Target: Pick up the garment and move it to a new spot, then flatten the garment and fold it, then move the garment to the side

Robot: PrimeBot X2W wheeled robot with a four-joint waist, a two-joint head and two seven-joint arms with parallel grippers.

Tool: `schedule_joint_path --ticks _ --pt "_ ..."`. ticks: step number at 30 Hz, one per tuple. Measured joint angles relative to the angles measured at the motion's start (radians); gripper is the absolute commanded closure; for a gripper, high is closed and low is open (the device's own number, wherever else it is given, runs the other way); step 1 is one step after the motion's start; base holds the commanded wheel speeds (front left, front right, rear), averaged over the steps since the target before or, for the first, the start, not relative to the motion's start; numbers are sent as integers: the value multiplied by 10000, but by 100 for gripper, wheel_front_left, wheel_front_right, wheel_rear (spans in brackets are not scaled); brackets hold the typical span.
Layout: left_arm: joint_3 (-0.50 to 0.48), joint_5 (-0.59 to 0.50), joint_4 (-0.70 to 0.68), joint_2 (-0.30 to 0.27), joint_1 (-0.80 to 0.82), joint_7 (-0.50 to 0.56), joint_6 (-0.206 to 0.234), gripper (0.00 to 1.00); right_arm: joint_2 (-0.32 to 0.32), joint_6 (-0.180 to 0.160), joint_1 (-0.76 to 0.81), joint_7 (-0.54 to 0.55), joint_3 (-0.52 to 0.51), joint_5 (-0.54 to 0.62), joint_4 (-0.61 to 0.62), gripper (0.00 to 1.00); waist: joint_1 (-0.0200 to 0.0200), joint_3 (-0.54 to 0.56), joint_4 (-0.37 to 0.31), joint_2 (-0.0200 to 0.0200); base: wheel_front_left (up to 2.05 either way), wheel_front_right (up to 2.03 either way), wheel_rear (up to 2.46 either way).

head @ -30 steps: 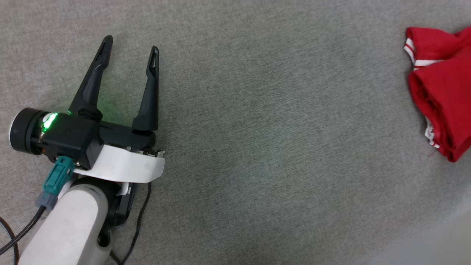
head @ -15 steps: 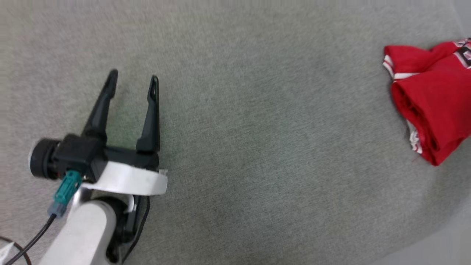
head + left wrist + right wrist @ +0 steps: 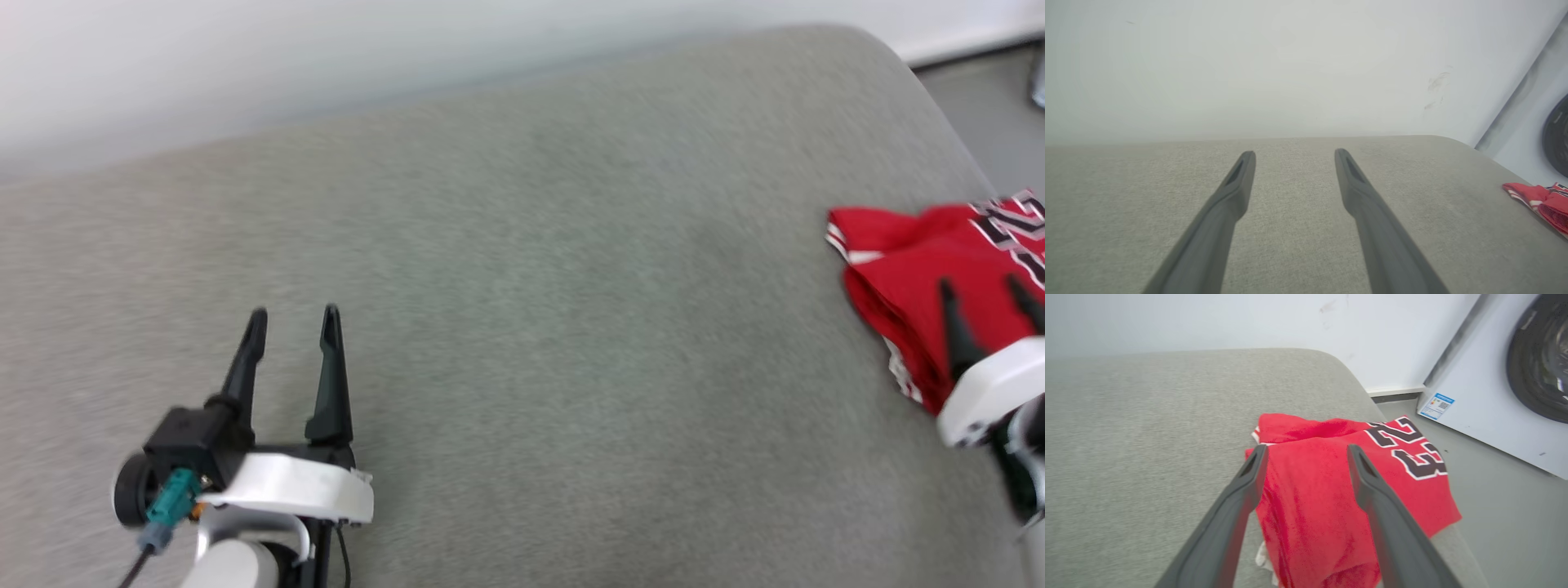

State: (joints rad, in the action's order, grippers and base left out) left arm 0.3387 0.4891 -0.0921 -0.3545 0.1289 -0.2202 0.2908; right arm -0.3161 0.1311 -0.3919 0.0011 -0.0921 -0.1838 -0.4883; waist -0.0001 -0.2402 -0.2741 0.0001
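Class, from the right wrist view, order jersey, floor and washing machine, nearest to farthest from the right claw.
1. Red jersey: beneath the right claw.
2. Grey floor: lower right.
3. Washing machine: far right, beyond the floor.

The red garment [image 3: 1306, 522] bears the number 23 [image 3: 1406, 447] in black numerals outlined in white, clearest in the right wrist view. A blue-and-white sticker [image 3: 1436, 405] on the white washing machine [image 3: 1486, 404] carries print too small to read.
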Motion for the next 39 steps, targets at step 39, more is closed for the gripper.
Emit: schedule_joint_path --ticks 39 --pt "-255 180 1835 151 -1618 -395 -500 0 2021 0 4837 838 934 443 6389 0 0 2510 2186 0 0 0 0"
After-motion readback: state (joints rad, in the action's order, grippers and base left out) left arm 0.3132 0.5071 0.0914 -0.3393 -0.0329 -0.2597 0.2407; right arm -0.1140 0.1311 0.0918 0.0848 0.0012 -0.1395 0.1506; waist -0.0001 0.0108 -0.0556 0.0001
